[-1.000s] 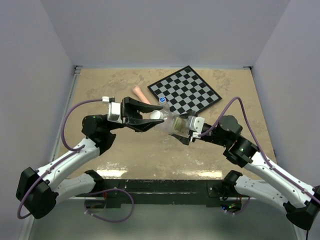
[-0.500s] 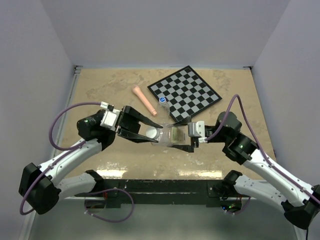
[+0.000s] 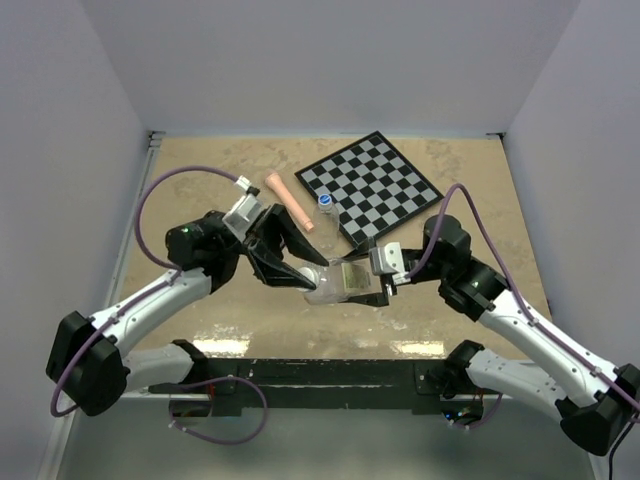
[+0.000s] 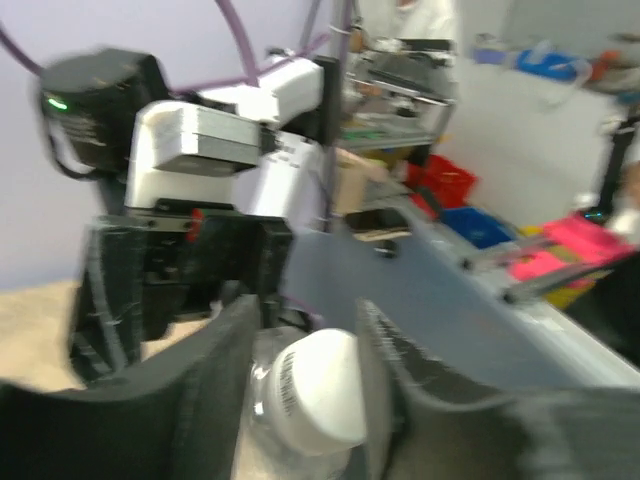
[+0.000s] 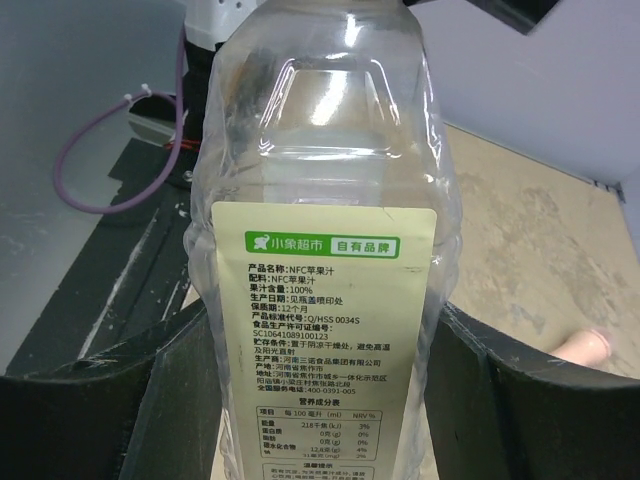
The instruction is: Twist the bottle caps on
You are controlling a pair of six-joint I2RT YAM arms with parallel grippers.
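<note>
Alignment governs this step: right gripper (image 3: 373, 283) clamps the large bottle (image 5: 320, 200), left gripper (image 4: 310, 330) pinches the white cap (image 4: 315, 385) at its neck. Keep cap and neck in line while twisting.

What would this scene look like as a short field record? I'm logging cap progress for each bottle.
right gripper: shut on large bottle, held off the table
left gripper: shut on white cap, at the large bottle's mouth
blue cap: on tiny bottle, beside checkerboard
pink stick: lying left of checkerboard
</note>
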